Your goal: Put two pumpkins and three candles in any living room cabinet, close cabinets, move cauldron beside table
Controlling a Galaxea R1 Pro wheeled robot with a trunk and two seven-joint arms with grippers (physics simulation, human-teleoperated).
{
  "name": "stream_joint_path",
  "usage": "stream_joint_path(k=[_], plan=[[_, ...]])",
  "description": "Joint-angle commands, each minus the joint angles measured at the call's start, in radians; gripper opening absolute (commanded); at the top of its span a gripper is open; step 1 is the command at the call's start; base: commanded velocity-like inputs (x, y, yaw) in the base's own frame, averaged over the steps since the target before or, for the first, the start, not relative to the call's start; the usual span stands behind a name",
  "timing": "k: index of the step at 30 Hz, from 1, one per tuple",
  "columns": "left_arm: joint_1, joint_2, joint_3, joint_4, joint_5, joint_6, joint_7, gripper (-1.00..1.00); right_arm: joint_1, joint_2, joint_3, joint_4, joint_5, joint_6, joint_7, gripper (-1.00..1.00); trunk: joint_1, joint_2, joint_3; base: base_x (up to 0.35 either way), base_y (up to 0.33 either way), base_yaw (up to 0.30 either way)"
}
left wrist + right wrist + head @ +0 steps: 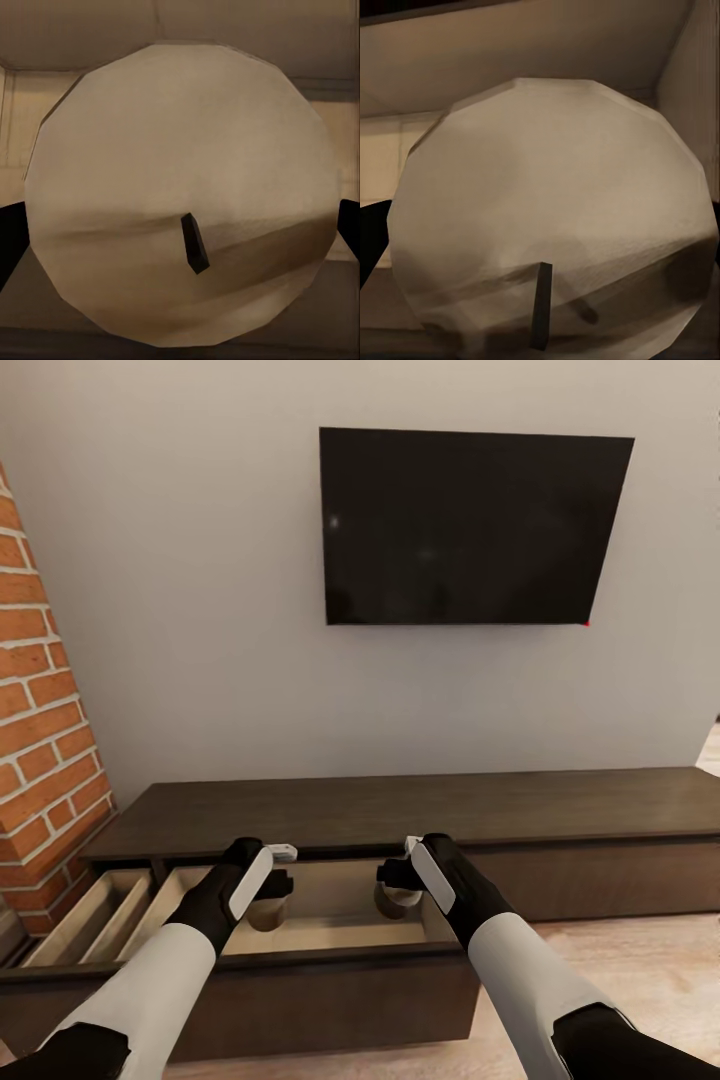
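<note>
The dark brown cabinet (420,810) stands under the wall TV with a wide drawer (330,935) pulled out. My left gripper (272,893) reaches down into this drawer, shut on a beige candle (265,913). In the left wrist view that candle's round top and black wick (180,150) sit between the black fingers (10,240). My right gripper (393,883) is also down in the drawer, shut on a second candle (394,905), whose top (555,187) shows in the right wrist view. Pumpkins, cauldron and table are out of view.
A second, narrower drawer (90,915) stands open to the left. The brick fireplace (40,760) rises at the far left beside the cabinet. A black TV (470,525) hangs on the wall above. Light wood floor (640,970) lies to the right.
</note>
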Motion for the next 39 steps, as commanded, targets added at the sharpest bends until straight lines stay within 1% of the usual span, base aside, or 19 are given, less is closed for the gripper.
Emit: stream_joint_path(k=[1, 14, 20, 28, 39], plan=[[-0.001, -0.001, -0.003, -0.001, 0.007, 0.003, 0.010, -1.00, -0.001, 0.000, 0.002, -0.001, -0.010, 0.002, -0.008, -1.00, 0.000, 0.000, -0.001, 0.022, -0.071, 0.000], [-0.001, -0.003, -0.003, -0.001, 0.007, 0.004, 0.009, -1.00, -0.001, 0.000, 0.003, -0.001, -0.010, 0.003, -0.007, -1.00, 0.000, 0.000, -0.001, 0.006, -0.079, 0.000], [-0.001, -0.003, -0.003, -0.001, 0.007, 0.004, 0.009, -1.00, -0.001, 0.000, 0.003, -0.001, -0.010, 0.003, -0.006, -1.00, 0.000, 0.000, -0.001, 0.111, -0.014, 0.000], [-0.001, -0.003, -0.003, -0.001, 0.007, 0.004, 0.009, -1.00, -0.001, 0.000, 0.003, -0.001, -0.010, 0.003, -0.006, -1.00, 0.000, 0.000, -0.001, 0.017, -0.001, 0.000], [-0.001, -0.003, -0.003, -0.001, 0.007, 0.004, 0.009, -1.00, -0.001, 0.000, 0.003, -0.001, -0.010, 0.003, -0.006, -1.00, 0.005, -0.003, -0.044, 0.000, 0.000, 0.000]])
